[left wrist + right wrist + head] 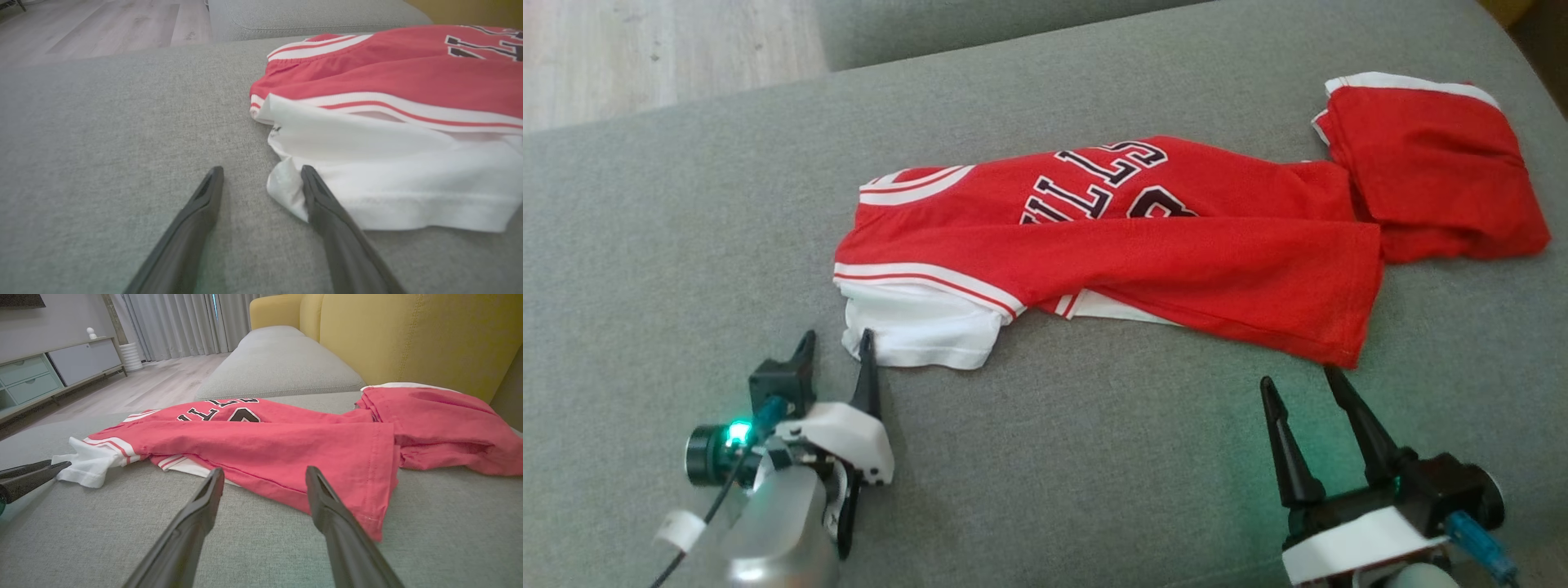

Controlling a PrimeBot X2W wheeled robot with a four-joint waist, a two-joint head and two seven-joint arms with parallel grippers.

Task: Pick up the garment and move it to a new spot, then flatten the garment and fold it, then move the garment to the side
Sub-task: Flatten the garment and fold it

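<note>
The garment (pixel 1143 253) is a red jersey with white trim and dark lettering, lying folded lengthwise across the grey cushion (pixel 686 245); it also appears as the garment (pixel 392 94) and the garment (pixel 286 445) in the wrist views. Its white sleeve corner (pixel 286 188) lies beside the right finger of my left gripper (pixel 837 343), which stands open at that corner with the corner's tip between its fingers. My right gripper (pixel 1303 382) is open just in front of the garment's near red hem (pixel 367 522), apart from it.
A second red cloth bundle (pixel 1429 163) lies at the garment's far right end. The cushion's far edge drops to a wooden floor (pixel 645 57). A yellow sofa back (pixel 408 335) rises behind. A cabinet (pixel 41 375) stands across the room.
</note>
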